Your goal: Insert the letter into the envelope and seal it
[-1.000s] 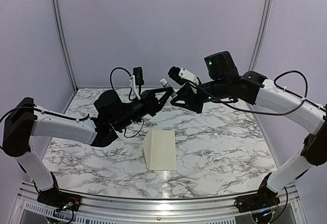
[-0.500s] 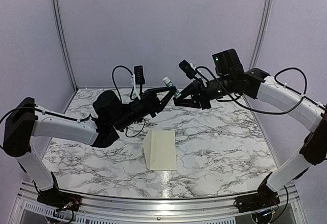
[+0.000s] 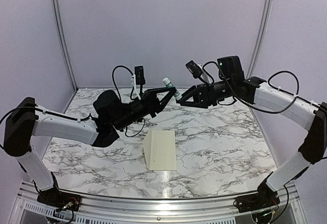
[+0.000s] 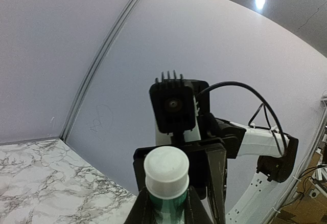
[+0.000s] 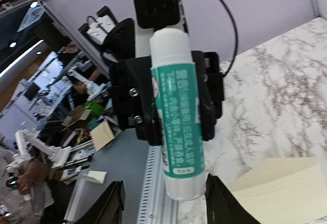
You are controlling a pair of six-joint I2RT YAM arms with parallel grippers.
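The envelope (image 3: 162, 151) lay flat on the table (image 3: 230, 147), with a paler strip (image 3: 146, 155) along its left edge. We could not tell whether the letter was inside. Above and beyond the envelope, the left pincer (image 3: 167, 91) was clenched on a glue tube (image 3: 170, 88) held in the air. Farther beyond the envelope, the right pincer (image 3: 179, 100) stood released, fingers straddling the tube's end. We judged sealing to be the step in hand. The next move called for bringing glue to the flap.

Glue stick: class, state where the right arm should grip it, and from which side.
On the glue stick, grip the free white end beyond where the left gripper clamps its middle. Come end-on from the right arm's side, jaws straddling the round barrel; the middle is taken.
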